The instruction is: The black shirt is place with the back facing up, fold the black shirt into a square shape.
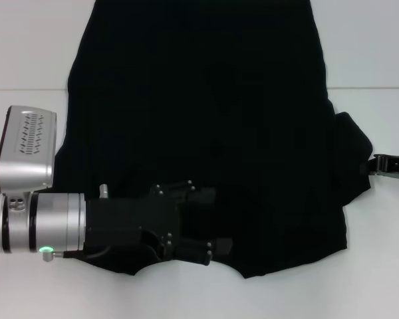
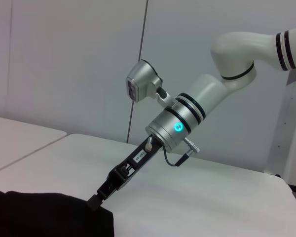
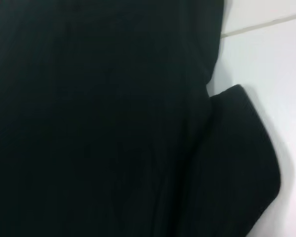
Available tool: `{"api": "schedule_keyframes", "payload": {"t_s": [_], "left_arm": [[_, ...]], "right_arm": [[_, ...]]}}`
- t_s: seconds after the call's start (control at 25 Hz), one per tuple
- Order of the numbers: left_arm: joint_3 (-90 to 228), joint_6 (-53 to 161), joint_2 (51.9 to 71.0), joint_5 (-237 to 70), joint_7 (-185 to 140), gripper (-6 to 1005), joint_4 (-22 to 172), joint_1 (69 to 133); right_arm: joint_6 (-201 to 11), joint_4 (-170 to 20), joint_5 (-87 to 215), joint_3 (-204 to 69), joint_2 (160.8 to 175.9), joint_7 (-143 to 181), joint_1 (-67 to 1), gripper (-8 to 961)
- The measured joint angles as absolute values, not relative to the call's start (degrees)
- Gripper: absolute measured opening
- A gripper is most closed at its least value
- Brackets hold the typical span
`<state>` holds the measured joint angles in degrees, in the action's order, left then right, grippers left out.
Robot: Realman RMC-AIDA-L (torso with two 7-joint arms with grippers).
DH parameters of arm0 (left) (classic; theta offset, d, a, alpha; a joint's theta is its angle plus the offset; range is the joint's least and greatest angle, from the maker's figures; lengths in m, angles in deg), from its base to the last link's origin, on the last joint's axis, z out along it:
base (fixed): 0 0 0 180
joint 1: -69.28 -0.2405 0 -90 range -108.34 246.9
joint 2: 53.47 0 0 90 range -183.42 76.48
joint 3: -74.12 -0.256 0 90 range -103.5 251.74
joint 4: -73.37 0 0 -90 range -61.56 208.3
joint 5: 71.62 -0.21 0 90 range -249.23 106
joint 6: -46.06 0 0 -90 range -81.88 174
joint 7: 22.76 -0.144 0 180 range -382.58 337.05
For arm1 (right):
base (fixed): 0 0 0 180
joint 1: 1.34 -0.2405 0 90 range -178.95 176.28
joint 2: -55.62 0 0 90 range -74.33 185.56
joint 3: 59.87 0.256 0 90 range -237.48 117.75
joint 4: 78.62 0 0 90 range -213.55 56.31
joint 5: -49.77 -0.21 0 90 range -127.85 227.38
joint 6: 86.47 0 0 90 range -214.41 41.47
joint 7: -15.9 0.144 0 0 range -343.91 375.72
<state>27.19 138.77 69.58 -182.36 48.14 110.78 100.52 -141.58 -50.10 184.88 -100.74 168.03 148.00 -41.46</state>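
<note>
**Black shirt on the desk, early stage of folding**

Black shirt [image 1: 206, 126] spread over the white desk [image 1: 26, 46], hem end running out of the head view's far edge, curved neckline toward the robot. Left sleeve not visible, tucked inward or under the left arm impossible to tell (left edge flaring outward toward the arm); right sleeve [image 1: 352, 156] still sticking out past the body of the garment, as also seen in the right wrist view [image 3: 241, 148].

Left gripper [image 1: 203, 222] low over the near left part of the shirt, close to the neckline; fingers [image 1: 186, 189] fully open, nothing visibly pinched between them. Right gripper [image 1: 379, 166] at the desk's right side, tips at the edge of the right sleeve [image 2: 96, 200]; fingers nearly closed, closing on the cloth.

Progress, judged from the layout: at most one side fold done. Remaining: right sleeve pulled outward to lie flat, then lengthwise folds to bring the long panel to a square.
</note>
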Motion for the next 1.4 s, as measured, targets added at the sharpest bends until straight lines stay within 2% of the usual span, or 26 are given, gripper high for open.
{"api": "schedule_keyframes", "payload": {"t_s": [0.08,0.76,1.4], "left_arm": [[27.2,138.8,69.60,-182.4,48.2,950,110.8,100.4],[27.1,139.3,69.40,-182.7,49.7,950,110.8,100.5],[27.3,139.3,69.40,-182.8,50.4,949,110.8,100.3]], "right_arm": [[-141.1,-49.9,184.7,-99.6,168.20,147.3,-40.9,4],[-141.1,-49.9,180.7,-89.1,167.08,138.4,-36.6,0],[-136.2,-50.3,180.7,-88.0,167.14,137.0,-39.0,1]]}}
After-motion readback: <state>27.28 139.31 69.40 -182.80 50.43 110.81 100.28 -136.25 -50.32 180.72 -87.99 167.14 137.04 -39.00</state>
